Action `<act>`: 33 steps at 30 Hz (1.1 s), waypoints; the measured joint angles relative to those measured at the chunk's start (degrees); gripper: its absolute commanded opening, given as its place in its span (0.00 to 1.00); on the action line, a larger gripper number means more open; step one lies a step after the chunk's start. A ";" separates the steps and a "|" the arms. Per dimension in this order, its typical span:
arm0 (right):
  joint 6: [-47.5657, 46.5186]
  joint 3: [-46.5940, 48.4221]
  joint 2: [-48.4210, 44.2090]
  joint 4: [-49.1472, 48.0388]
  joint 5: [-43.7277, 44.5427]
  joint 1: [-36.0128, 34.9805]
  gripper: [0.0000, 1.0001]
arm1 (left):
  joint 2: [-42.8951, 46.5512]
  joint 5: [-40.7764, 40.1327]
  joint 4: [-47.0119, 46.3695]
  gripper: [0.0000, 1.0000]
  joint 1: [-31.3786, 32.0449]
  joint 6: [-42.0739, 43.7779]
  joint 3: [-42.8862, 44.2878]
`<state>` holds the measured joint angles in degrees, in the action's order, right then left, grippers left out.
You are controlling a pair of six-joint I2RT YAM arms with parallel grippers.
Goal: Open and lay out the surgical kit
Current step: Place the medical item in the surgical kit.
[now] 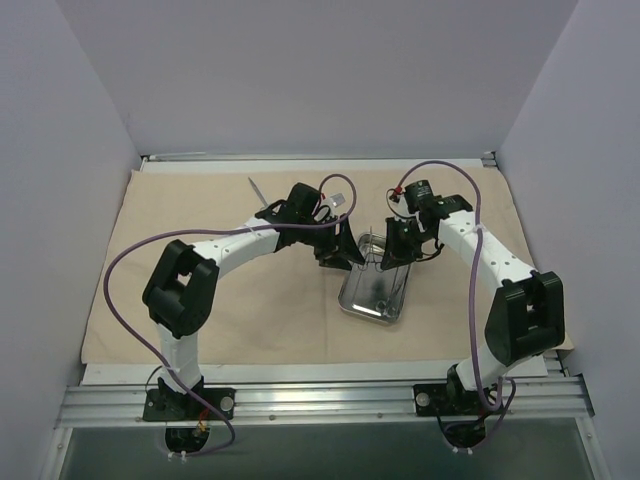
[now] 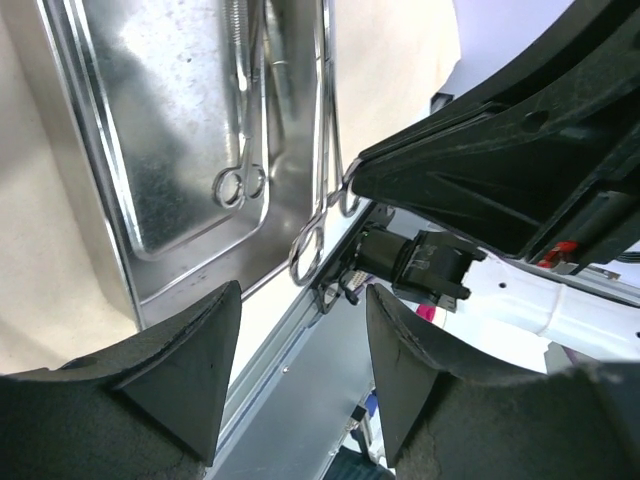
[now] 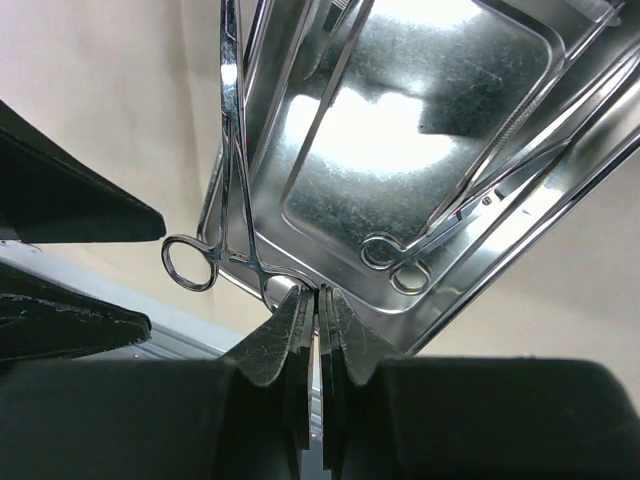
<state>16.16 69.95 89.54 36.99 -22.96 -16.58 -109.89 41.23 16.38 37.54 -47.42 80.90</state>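
- The cloth wrap (image 1: 200, 210) lies spread over the desk, with the steel tray (image 1: 372, 300) on it at mid-frame in the top view.
- My right gripper (image 3: 318, 297) has its jaws pinched on a ring of one instrument (image 3: 232, 150) held up above the tray. The left gripper (image 2: 302, 292) jaws gape, holding nothing.
- I judge I'm unloading instruments. Next I close my left gripper on this one and let go with the right.

We can read no text, label, brand, number or sign in any of the three views. The tray (image 1: 365, 298) and the cloth (image 1: 220, 320) carry no legible marks that we can make out.
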 measured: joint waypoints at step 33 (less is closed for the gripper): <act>0.85 7.32 5.16 1.70 -1.25 -1.40 0.50 | -3.72 7.54 -13.99 0.02 -1.84 -6.08 -2.21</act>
<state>17.02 77.28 94.70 38.70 -24.21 -17.98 -113.60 48.77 2.39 35.70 -53.49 78.70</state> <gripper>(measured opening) 0.312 0.063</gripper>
